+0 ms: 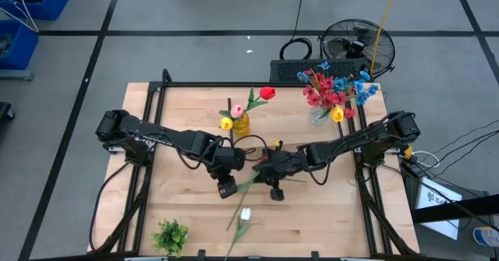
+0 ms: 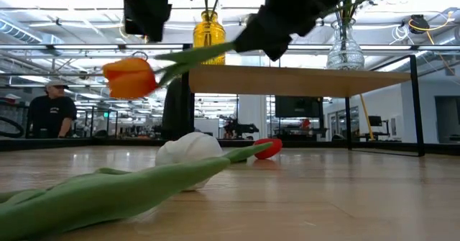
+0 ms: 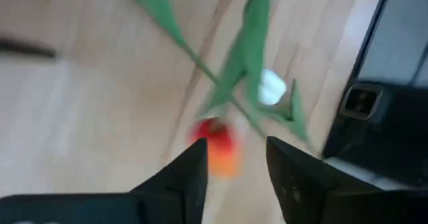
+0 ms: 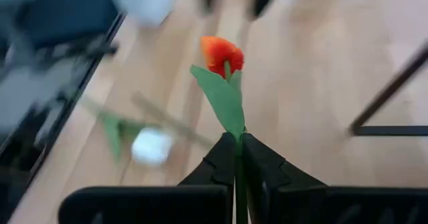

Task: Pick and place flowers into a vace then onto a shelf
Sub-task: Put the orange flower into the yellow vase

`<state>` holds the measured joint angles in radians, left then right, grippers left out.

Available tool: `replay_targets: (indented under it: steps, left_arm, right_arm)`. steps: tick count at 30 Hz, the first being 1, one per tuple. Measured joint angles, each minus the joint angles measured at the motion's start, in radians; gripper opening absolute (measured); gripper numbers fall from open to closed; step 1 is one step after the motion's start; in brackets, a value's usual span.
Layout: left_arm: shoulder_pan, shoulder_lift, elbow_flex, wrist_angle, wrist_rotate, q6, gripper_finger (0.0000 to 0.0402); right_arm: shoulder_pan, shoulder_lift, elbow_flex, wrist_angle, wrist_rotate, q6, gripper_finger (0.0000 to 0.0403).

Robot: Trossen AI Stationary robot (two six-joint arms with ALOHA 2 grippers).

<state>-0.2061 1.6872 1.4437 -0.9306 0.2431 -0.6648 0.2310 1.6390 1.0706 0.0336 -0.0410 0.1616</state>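
Carrying: right gripper (image 4: 239, 158) fingers pinched on orange tulip (image 4: 222, 53) stem, lifted.
Left gripper (image 3: 234, 158): fingers apart, empty, tulip beneath.
Next: aim stem into yellow vase (image 1: 241, 122).

Orange tulip (image 4: 222, 53) on green stem, white tulip (image 2: 190, 151) — yellow vase (image 2: 208, 31).

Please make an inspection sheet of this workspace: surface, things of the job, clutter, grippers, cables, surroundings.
Surface: light-wood table.
Job's things: orange tulip held above the table; white tulip lying flat; yellow vase and clear vase with flowers, on the shelf.
Clutter: green leafy clump at the front edge.
Grippers: right gripper shut on the tulip's stem; left gripper open, empty.
Cables: on the floor behind the table.
Surroundings: fan; person in the background.
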Motion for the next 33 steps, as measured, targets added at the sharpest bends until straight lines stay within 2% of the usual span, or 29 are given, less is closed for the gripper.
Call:
replay_targets:
  steps: [2, 4, 7, 9, 12, 15, 19, 21, 24, 26, 29, 33]
  left_arm:
    - [0.000, -0.007, 0.000, 0.013, 0.041, -0.107, 0.0166]
    - [-0.015, -0.039, 0.000, 0.024, 0.064, -0.185, 0.0168]
    - [-0.047, -0.107, 0.001, 0.025, 0.049, -0.254, 0.0163]
    - [-0.071, -0.170, 0.000, 0.006, -0.005, -0.299, 0.0154]
    - [-0.105, -0.277, 0.001, -0.002, -0.139, -0.376, 0.0137]
    - [-0.163, -0.382, 0.001, -0.007, -0.341, -0.429, 0.0120]
    - [-0.260, -0.491, 0.002, 0.007, -0.596, -0.431, 0.0107]
    - [-0.305, -0.525, 0.002, 0.010, -0.686, -0.430, 0.0103]
    - [-0.362, -0.555, 0.002, 0.024, -0.758, -0.372, 0.0102]
    - [-0.386, -0.563, 0.002, 0.065, -0.792, -0.282, 0.0102]
    - [-0.411, -0.565, 0.001, 0.186, -0.843, -0.040, 0.0102]
    - [-0.420, -0.562, 0.001, 0.334, -0.873, 0.246, 0.0102]
  right_arm:
    - [-0.001, 0.000, 0.000, 0.045, 0.044, 0.061, 0.0005]
    - [-0.001, 0.000, 0.000, 0.102, 0.043, 0.103, 0.0004]
    - [0.000, 0.000, 0.000, 0.163, 0.040, 0.137, 0.0003]
    - [0.000, 0.000, 0.000, 0.183, 0.040, 0.146, 0.0003]
    - [0.000, 0.000, 0.000, 0.210, 0.039, 0.173, 0.0004]
    - [0.000, 0.000, 0.000, 0.290, 0.038, 0.190, 0.0005]
    - [-0.004, 0.000, 0.000, 0.526, 0.036, 0.190, 0.0005]
    - [-0.009, 0.000, 0.000, 0.645, 0.033, 0.193, 0.0005]
    - [-0.020, 0.000, 0.000, 0.734, 0.036, 0.193, 0.0006]
    - [-0.027, 0.000, 0.000, 0.742, 0.035, 0.194, 0.0006]
    - [-0.040, 0.001, 0.000, 0.805, 0.033, 0.197, 0.0006]
    - [-0.066, 0.001, 0.000, 1.006, 0.007, 0.288, 0.0006]
